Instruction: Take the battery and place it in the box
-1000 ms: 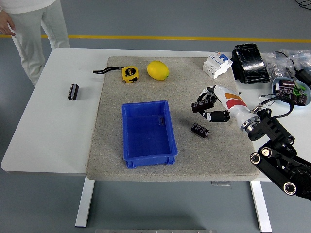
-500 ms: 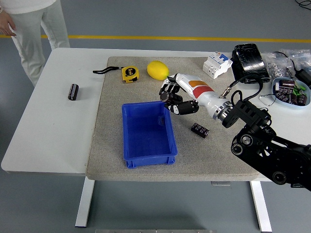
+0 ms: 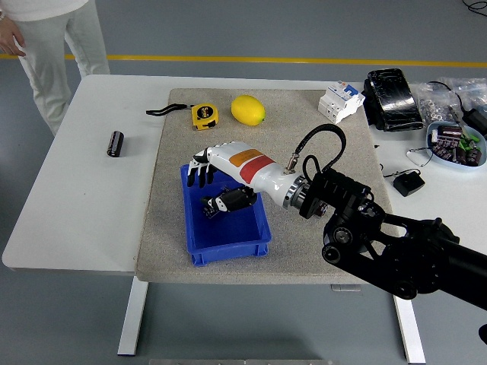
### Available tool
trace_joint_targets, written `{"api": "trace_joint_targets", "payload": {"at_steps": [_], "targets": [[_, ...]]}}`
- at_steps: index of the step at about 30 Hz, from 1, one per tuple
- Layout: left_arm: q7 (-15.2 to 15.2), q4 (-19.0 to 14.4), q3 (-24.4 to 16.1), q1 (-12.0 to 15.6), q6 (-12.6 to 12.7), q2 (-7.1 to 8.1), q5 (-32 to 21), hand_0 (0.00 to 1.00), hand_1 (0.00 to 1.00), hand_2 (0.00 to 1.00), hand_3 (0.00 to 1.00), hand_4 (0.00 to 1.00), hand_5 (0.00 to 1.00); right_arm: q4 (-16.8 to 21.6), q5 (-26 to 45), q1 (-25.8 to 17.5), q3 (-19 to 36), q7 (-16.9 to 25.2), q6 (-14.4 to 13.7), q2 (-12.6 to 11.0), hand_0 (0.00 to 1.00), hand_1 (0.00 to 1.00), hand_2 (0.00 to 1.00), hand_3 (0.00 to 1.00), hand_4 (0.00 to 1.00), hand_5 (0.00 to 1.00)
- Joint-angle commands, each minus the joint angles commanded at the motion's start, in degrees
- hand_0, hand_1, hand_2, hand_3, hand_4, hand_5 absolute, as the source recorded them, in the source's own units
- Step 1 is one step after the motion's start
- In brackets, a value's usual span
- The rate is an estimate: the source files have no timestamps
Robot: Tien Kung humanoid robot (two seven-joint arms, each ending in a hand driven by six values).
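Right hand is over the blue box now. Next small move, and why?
Probably lift the right hand straight up out of the box. Its fingers look spread over the box's inside, and a dark shape under the palm may be the battery, though that is hard to tell. Lifting would confirm the drop.

Our right hand [image 3: 215,180] now sits over the blue box [image 3: 228,237], where a second ago it hovered at the mat's right side and half a second ago it was just past the box's far right corner, near the lemon. Our right arm [image 3: 358,228] now stretches across the mat and covers the spot where a loose battery lay before, so we cannot see that one any more. Our fingers [image 3: 201,175] now point down into the box, spread wider than before, with the thumb tucked underneath. The box looks shifted slightly, its near edge now more to the left.
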Motion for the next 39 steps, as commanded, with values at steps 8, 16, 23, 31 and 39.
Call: {"api": "trace_joint_targets", "payload": {"at_steps": [8, 16, 23, 31, 39], "targets": [[0.18, 0.00, 0.56, 0.38, 0.12, -0.05, -0.80, 0.639, 0.601, 0.642, 0.714, 0.719, 0.720, -1.08, -2.13, -1.67, 5.90, 1.45, 1.69, -4.33, 0.503, 0.466, 0.486, 0.485, 0.738, 0.123], [0.30, 0.00, 1.32, 0.51, 0.06, -0.13, -1.83, 0.639, 0.600, 0.639, 0.712, 0.717, 0.718, -4.63, -10.08, -3.55, 9.30, 3.81, 8.23, -9.66, 0.567, 0.580, 0.614, 0.587, 0.780, 0.172], [0.39, 0.00, 1.43, 0.49, -0.09, -0.19, -1.86, 0.637, 0.596, 0.638, 0.713, 0.713, 0.712, -7.38, -20.87, -4.36, 9.55, 7.30, 11.71, -12.14, 0.686, 0.688, 0.744, 0.748, 0.860, 0.205], [0.60, 0.00, 1.07, 0.51, -0.37, -0.27, -1.28, 0.630, 0.595, 0.634, 0.712, 0.711, 0.708, -6.76, -28.44, -4.32, 8.90, 11.06, 14.69, -14.14, 0.722, 0.722, 0.771, 0.804, 0.842, 0.194], [0.85, 0.00, 0.60, 0.59, -0.60, -0.31, -0.49, 0.632, 0.595, 0.635, 0.713, 0.711, 0.710, -6.88, -30.84, -3.38, 7.69, 12.69, 14.96, -15.32, 0.722, 0.717, 0.768, 0.803, 0.824, 0.168]]}}
